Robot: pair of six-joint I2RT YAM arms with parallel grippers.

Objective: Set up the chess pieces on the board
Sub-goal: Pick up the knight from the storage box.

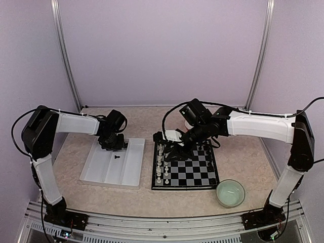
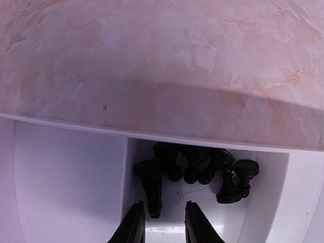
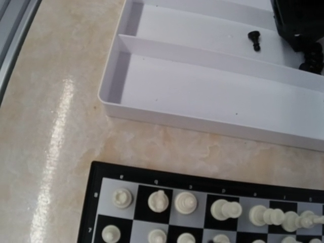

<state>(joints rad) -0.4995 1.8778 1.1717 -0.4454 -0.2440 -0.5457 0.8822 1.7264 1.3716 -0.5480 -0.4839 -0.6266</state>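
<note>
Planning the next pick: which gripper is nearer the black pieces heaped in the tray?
Left. The left gripper hovers at the black pieces; the right gripper is over the board.

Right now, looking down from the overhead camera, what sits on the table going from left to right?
white partitioned tray → chessboard → pale green bowl

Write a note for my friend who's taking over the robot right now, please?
Left gripper: open, low in the white tray, just short of the black pieces heaped at its far end.
Right gripper: over the chessboard's far left corner; grip unclear.
Done: white pieces sit in two files along the board's left side.
To do: the black side. Several pieces are on the board's right side; one lone black piece lies mid-tray.
</note>
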